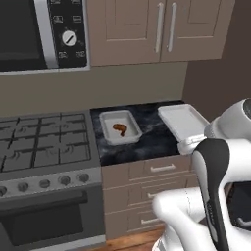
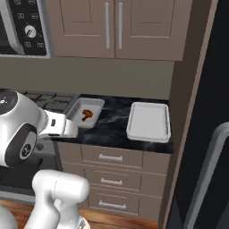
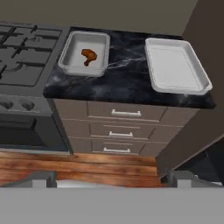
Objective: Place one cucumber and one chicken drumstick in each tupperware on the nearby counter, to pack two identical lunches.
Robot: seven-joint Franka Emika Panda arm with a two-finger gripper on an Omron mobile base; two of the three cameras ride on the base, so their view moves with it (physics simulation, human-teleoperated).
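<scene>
With my jaws wide and empty, only one drumstick sits in the upper-left tupperware; the upper-right tupperware is bare, cucumbers unplaced.

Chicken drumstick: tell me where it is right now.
The chicken drumstick lies inside the left tupperware, on the black counter beside the stove; the right tupperware holds nothing.
</scene>
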